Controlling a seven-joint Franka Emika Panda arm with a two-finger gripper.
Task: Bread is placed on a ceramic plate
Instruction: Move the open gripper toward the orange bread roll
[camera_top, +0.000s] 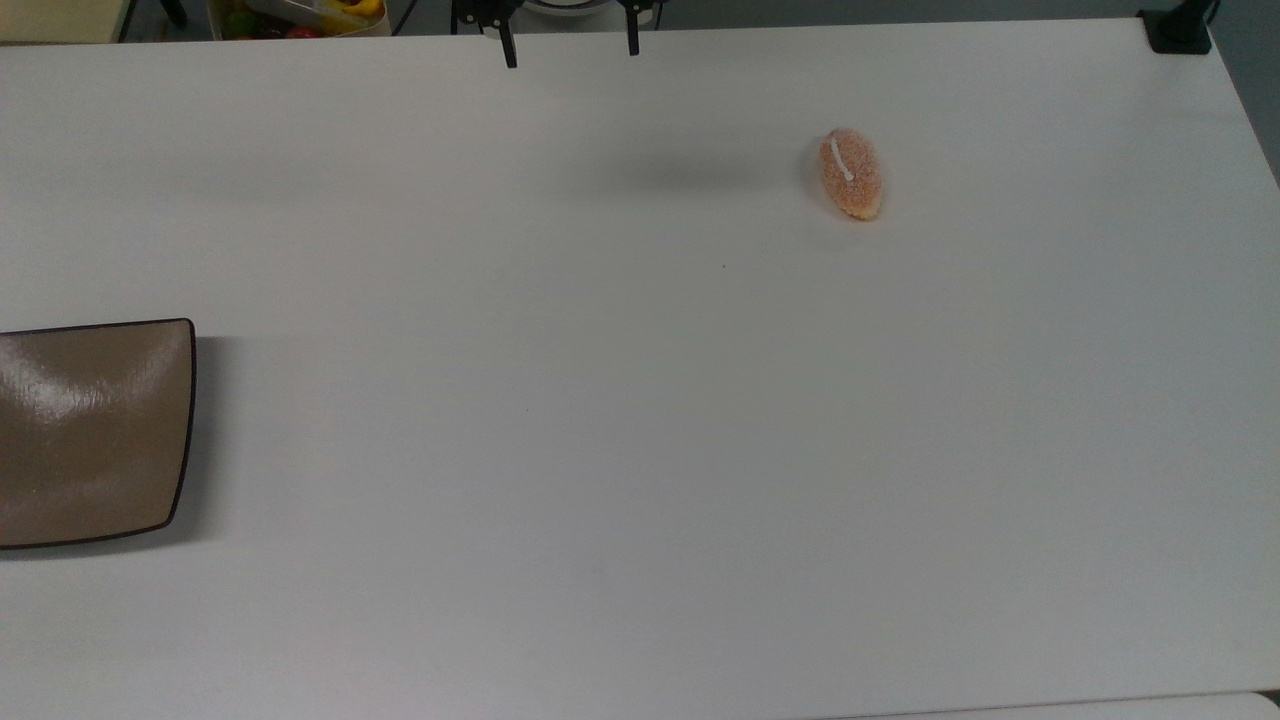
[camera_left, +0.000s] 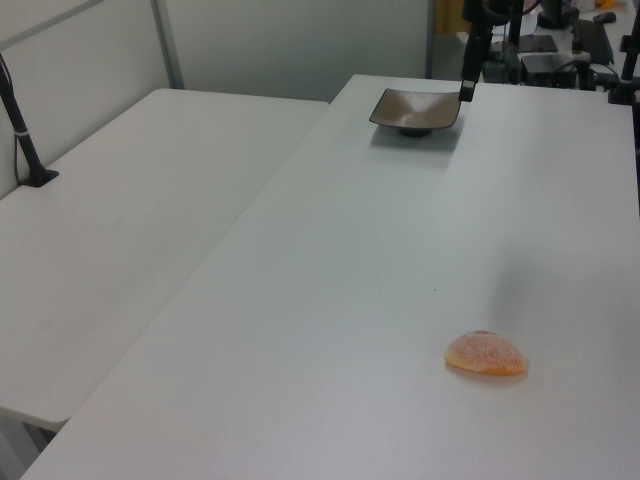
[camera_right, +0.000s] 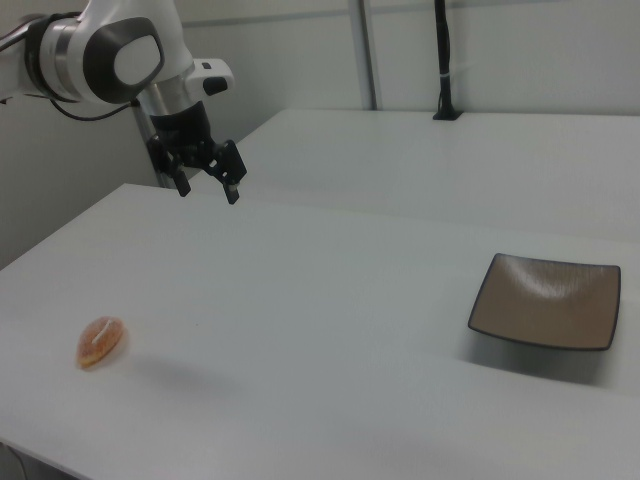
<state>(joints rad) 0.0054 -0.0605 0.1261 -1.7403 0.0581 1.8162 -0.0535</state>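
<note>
The bread (camera_top: 851, 172), a small orange speckled roll with a white stripe, lies on the white table toward the top view's upper right; it also appears in the left view (camera_left: 486, 354) and the right view (camera_right: 100, 342). The ceramic plate (camera_top: 188, 420) (camera_left: 415, 108) (camera_right: 545, 300), glossy brown and square, sits bare at the top view's left edge, far from the bread. My gripper (camera_top: 572, 55) hangs open and holds nothing above the table's far edge, in the right view (camera_right: 208, 190) well above the surface and apart from both.
A black clamp (camera_top: 1178, 30) sits on the table corner at the top view's upper right. A box of colourful items (camera_top: 300, 15) stands beyond the far edge. A second white table (camera_left: 120, 230) with a black pole (camera_left: 25, 130) adjoins.
</note>
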